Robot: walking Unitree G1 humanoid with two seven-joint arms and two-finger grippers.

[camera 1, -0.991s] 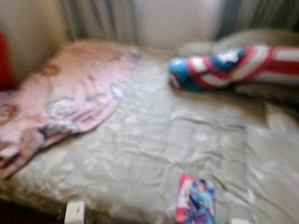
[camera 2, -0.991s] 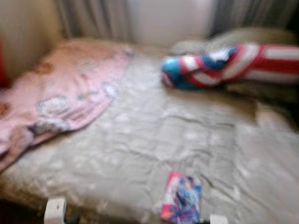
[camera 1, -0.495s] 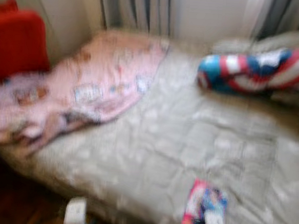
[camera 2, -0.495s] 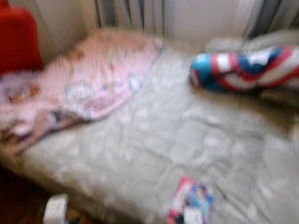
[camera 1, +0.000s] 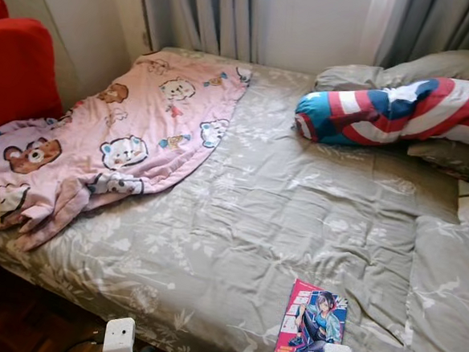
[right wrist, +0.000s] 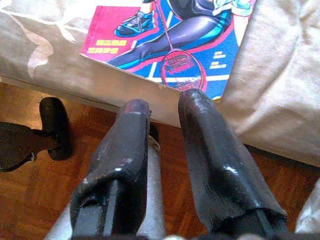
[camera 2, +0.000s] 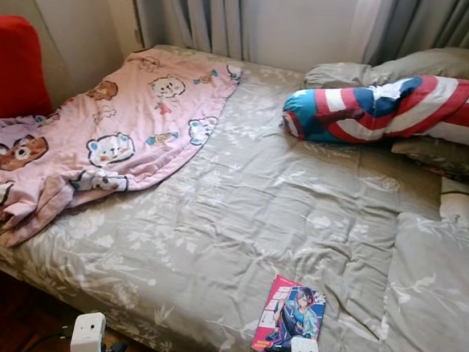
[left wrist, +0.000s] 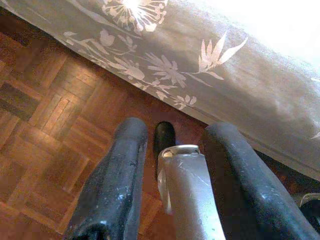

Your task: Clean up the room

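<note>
Right wrist view: empty, parted jaws near magazine point(right wrist: 185, 40).

pink bear-print fleece blanket point(camera 1: 133, 129) | grey-green leaf-patterned bedspread point(camera 1: 280, 219) | red-white-blue striped bolster pillow point(camera 1: 400, 111) | pink-and-blue magazine point(camera 1: 311, 322)

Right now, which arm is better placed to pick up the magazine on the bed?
Right. The right hand hovers just off the bed's edge, its fingertips almost at the magazine. The left hand hangs over the wooden floor beside the bed, farther along from the magazine.
</note>
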